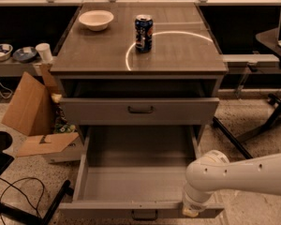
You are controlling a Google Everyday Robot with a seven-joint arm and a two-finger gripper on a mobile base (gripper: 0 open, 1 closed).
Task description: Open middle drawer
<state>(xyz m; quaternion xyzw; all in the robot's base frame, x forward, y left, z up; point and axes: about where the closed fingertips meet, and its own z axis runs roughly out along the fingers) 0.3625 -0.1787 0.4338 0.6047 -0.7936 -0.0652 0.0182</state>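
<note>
- The gripper [192,213] hangs from the white arm [243,175], which comes in from the right. It sits at the right end of the middle drawer's front edge, and whether it is open, closed or gripping cannot be told.
- The middle drawer [107,209] is pulled far out, and its plain grey inside stretches away to the left of and beyond the gripper. Its dark centre handle [144,214] is just to the gripper's left.
- Beyond and above the gripper, the upper drawer [178,110] stands slightly out, with a dark gap over its front.
- Higher and farther still is the grey wood-grain cabinet top [93,55]. A blue can [144,33] stands upright on it, beside a bright ring of light [178,33].
- A white bowl [96,19] sits at the top's far left, well apart from the can.
- Far to the gripper's left, an open cardboard box [28,104] leans by the cabinet, with a white cup [44,53] on a low shelf behind it.
- The speckled floor [253,121] shows to the gripper's right, and black cables [18,191] trail on it at the far left.
</note>
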